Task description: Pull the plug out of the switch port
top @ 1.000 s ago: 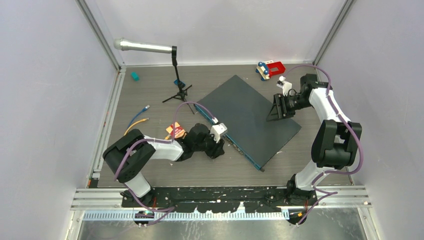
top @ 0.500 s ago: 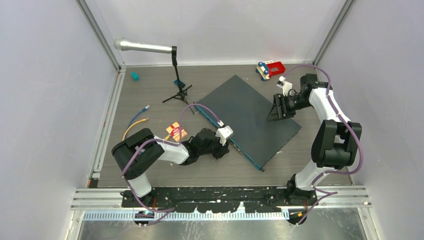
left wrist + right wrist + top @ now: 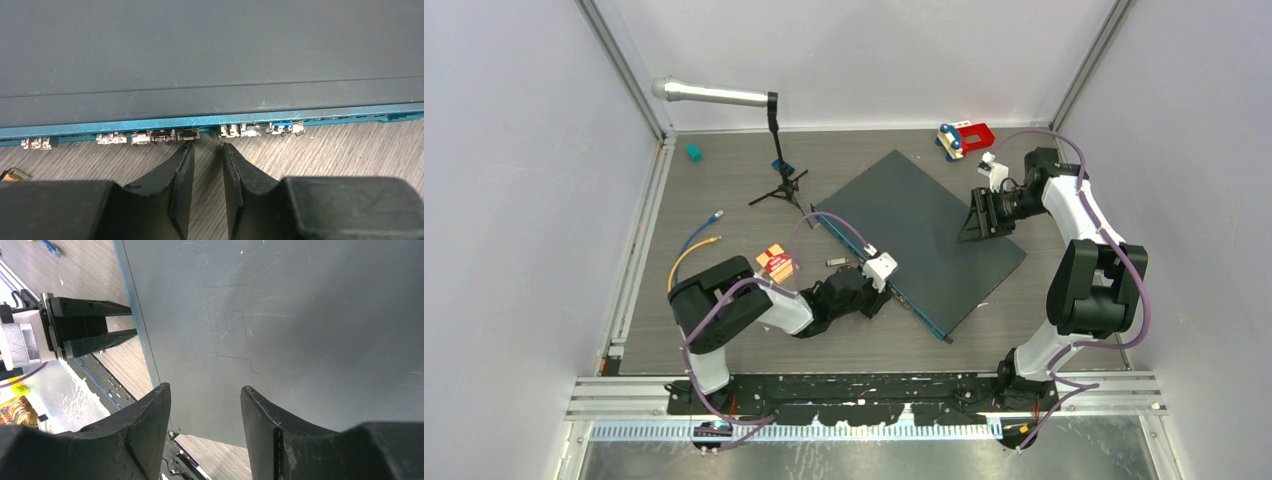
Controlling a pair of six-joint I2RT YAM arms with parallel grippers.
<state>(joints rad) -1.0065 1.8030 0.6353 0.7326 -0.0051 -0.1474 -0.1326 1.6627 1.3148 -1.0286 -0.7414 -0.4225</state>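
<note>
Because the left pincer (image 3: 207,147) has its two fingers only a narrow slot apart, with nothing between them but bare bench (image 3: 320,150), the first risk sits right at its tips. The slot faces a blank stretch of the blue front edge (image 3: 350,114), not a fitting, and one fingertip sits just under a dark fitting (image 3: 187,134) in the port row. Closing from here would likely pinch air or clip that fitting's side.

The row is crowded (pale fittings on both sides, one with a blue mark (image 3: 282,128)), and which one is the plug cannot be told from these views. A grip a little off to either side could take a neighbour instead.

Beyond the row, the switch (image 3: 210,50) lies flat and slantwise on the bench, its port edge toward the left arm. If the plug has a latch that is not pressed, a straight pull would probably drag the whole box rather than free the plug.

At the far side the right pincer (image 3: 205,388) is over the switch's top plate, fingers apart and holding nothing. Whether it bears down on the plate cannot be told — if it does not, nothing braces the switch against that pull.
</note>
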